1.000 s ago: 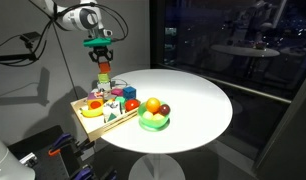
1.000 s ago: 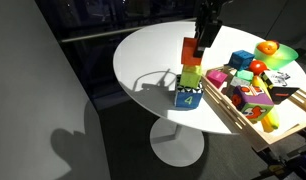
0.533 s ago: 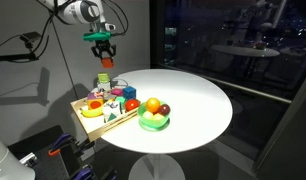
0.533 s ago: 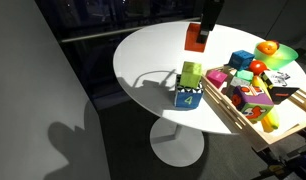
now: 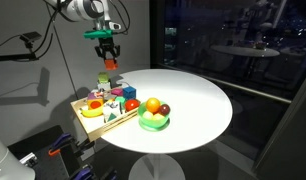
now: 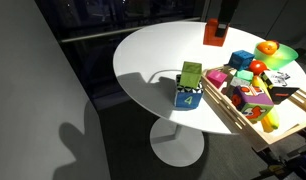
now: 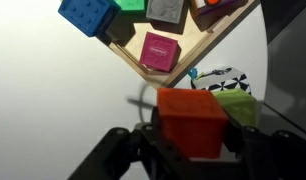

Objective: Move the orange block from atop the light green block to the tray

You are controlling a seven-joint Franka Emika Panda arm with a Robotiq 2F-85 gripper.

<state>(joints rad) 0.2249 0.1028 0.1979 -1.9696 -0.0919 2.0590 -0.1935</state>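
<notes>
Grips small orange-red toy cube (image 6: 214, 33) with black Robotiq gripper (image 5: 107, 55), jaws clamped on its sides. Holds it high, clear of pale green cube (image 6: 191, 75), short of light-wood rectangular tray (image 6: 236, 115) at right, likely to clear toys (image 6: 248, 95) inside.

Opposed exterior views, wrist overhead, tray (image 7: 208, 50) shared

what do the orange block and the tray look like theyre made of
Orange block: matte, even colour, softly rounded edges and no shine. That suggests foam or soft plastic, though painted wood cannot be ruled out.
Tray: looks like pale, unpainted wood, judging by the light tan colour and flat, square-cut rim. The finish is smooth and low in sheen, and the grain is too fine to see.
</notes>
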